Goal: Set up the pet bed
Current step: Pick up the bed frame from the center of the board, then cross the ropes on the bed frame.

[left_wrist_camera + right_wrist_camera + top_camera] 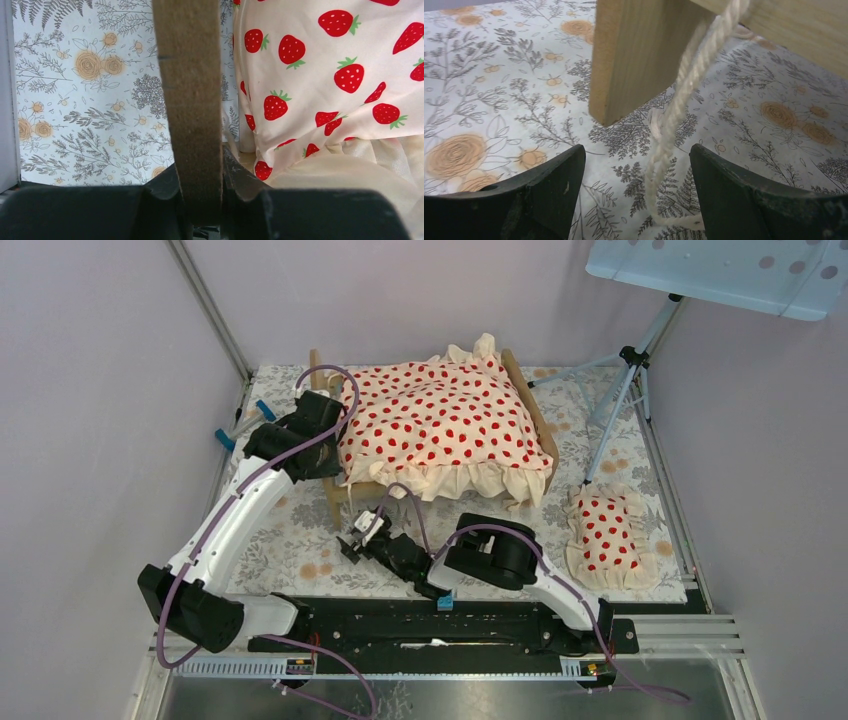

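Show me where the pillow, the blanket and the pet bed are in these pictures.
pillow [608, 537]: top view, middle of its dotted face.
blanket [440, 420]: top view, middle of the spread top.
pet bed [634, 55]: right wrist view, front face of a wooden leg.

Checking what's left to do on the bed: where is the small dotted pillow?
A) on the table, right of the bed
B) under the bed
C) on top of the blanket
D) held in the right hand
A: the pillow lies flat on the table, to the right of the pet bed.
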You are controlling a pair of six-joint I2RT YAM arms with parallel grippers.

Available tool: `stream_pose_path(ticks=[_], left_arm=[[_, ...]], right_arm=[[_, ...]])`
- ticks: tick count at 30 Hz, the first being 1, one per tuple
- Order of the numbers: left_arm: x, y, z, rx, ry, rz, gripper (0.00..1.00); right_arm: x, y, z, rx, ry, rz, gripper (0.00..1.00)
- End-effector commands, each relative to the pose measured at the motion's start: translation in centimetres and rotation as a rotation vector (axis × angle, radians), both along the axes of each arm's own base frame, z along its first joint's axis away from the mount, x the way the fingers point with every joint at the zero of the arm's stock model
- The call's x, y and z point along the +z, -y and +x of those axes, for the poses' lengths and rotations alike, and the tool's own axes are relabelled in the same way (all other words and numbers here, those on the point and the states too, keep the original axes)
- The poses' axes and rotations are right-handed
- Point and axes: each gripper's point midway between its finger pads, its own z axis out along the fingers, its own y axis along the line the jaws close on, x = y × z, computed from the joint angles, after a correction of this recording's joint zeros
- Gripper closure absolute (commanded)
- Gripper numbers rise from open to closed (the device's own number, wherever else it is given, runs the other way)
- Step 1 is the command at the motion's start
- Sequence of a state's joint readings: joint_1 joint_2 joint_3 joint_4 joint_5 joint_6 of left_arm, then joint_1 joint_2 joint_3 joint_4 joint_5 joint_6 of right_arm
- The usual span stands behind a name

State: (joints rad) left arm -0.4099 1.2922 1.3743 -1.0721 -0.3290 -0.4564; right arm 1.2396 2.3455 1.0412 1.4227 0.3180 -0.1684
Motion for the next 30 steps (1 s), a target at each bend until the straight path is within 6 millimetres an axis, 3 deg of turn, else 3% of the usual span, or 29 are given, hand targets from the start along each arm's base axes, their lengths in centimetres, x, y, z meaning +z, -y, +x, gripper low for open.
stream_pose_path(ticks=[1,10,18,30], left_arm=[[5.5,2.0,1.5,-0.119,0.17,-0.084,1.0],[5.7,2.1,1.4,-0.129,0.178,-0.095,1.0],[5.7,1.9,1.5,-0.125,0.18,-0.094,1.0],[5.1,1.5,1.3,-0.117,0.176,-0.095,1.0]], right_arm=[[2.4,-0.1,2.6,-0.106,0.096,0.088,0.18],[1.4,-0.8,4.2,-0.124,0.1,0.104,0.28],[1.1,-1.2,3.5,-0.061,0.093,0.104,0.54],[2.7,-1.6,1.8,0.03,0.065,0.196,0.88]])
